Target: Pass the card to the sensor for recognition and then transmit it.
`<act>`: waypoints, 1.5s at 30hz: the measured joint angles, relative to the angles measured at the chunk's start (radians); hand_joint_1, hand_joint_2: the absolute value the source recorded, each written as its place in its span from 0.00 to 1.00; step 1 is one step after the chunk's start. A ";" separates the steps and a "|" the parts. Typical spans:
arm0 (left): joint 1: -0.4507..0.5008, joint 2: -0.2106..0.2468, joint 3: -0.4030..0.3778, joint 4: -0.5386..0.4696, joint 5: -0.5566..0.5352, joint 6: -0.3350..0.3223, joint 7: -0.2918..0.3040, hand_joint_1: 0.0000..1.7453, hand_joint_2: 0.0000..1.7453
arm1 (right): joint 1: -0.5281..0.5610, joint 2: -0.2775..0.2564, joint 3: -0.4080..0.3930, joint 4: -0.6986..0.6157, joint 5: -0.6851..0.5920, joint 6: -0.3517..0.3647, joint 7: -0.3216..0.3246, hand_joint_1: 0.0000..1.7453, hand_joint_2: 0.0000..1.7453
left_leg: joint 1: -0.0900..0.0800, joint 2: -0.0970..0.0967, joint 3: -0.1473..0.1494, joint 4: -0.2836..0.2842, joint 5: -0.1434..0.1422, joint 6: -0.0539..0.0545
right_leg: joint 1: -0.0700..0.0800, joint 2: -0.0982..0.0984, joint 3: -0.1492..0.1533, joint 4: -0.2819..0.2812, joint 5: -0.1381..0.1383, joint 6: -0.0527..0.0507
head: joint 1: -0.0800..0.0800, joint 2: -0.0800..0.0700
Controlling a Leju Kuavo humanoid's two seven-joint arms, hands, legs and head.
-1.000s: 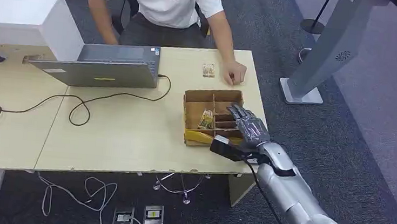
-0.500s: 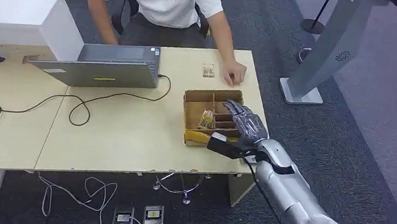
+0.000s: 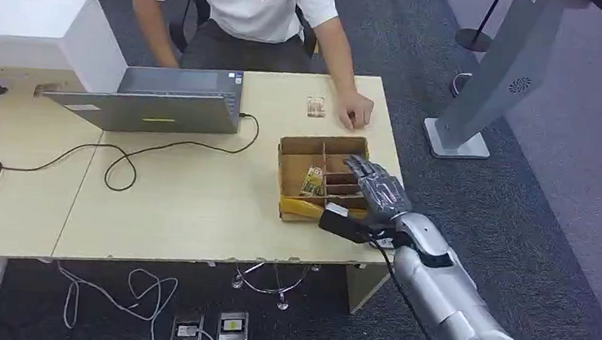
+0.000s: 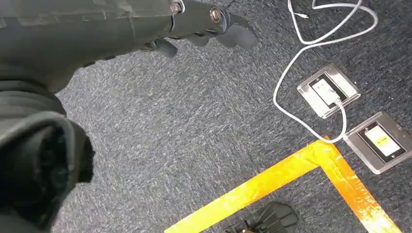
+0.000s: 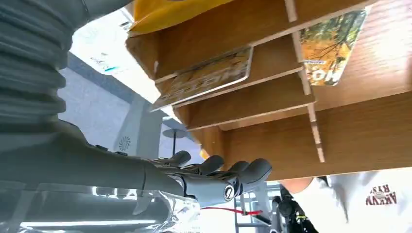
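Head view, right hand (image 3: 374,191): reaches in over the right-hand side of the wooden divided box (image 3: 295,182), fingers stretched forward and apart, holding nothing.
Right wrist view, right hand: fingers (image 5: 228,180) extended side by side just beside the box's outer wall (image 5: 369,131), gripping nothing; whether they touch the wood cannot be told.
Card in the box (image 3: 312,180): stands on edge, tilted, in a compartment left of the hand; autumn-coloured print. In the right wrist view the same kind of card (image 5: 333,46) leans against a divider, and a second card (image 5: 206,77) lies along a narrow slot nearer the hand.
Card on the table (image 3: 315,106): lies flat near the far edge of the table (image 3: 187,209), just beside the person's hand (image 3: 355,111), apart from the box.
Black device (image 3: 342,223): mounted on the robot's right wrist, over the front edge of the box, with a cable running back along the arm.
Left hand (image 4: 204,24): hangs above grey carpet, fingers loosely bent, nothing in them; apart or together cannot be told.
Person (image 3: 246,5): seated at the far side of the table in a white T-shirt.
Laptop (image 3: 151,103): on the table left of the box, a black cable looping from it.
Floor: orange tape (image 4: 291,170), two metal floor sockets (image 4: 350,114) and a white cable (image 4: 301,63).
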 joint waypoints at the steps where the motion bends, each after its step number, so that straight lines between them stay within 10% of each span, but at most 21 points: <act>1: 0.000 0.000 0.000 0.000 0.000 0.000 0.000 0.00 0.00 | 0.001 -0.004 0.000 -0.003 0.000 0.001 0.003 0.00 1.00 | 0.000 0.000 0.000 0.000 0.000 0.000 | 0.000 0.000 0.000 0.000 0.000 0.000 | 0.000 0.000; 32: 0.003 0.000 0.000 0.000 0.010 0.013 -0.017 0.00 0.00 | -0.004 0.014 0.000 -0.021 0.013 0.021 -0.014 0.00 1.00 | 0.000 0.000 0.000 0.000 0.000 0.000 | 0.000 -0.001 0.001 0.000 0.000 0.000 | 0.000 0.000; 33: 0.003 0.000 0.000 0.000 0.011 0.013 -0.017 0.00 0.00 | -0.005 0.014 0.000 -0.021 0.013 0.021 -0.014 1.00 1.00 | 0.000 0.000 0.000 0.000 0.000 0.000 | 0.000 -0.001 0.001 0.000 0.000 0.000 | 0.000 0.000; 45: 0.003 0.000 0.001 0.000 0.010 0.012 -0.017 0.00 0.00 | -0.009 0.021 0.001 -0.021 0.011 0.039 -0.012 1.00 1.00 | 0.000 0.000 0.000 0.000 0.000 0.000 | 0.000 -0.001 0.000 0.000 0.000 0.000 | 0.000 0.000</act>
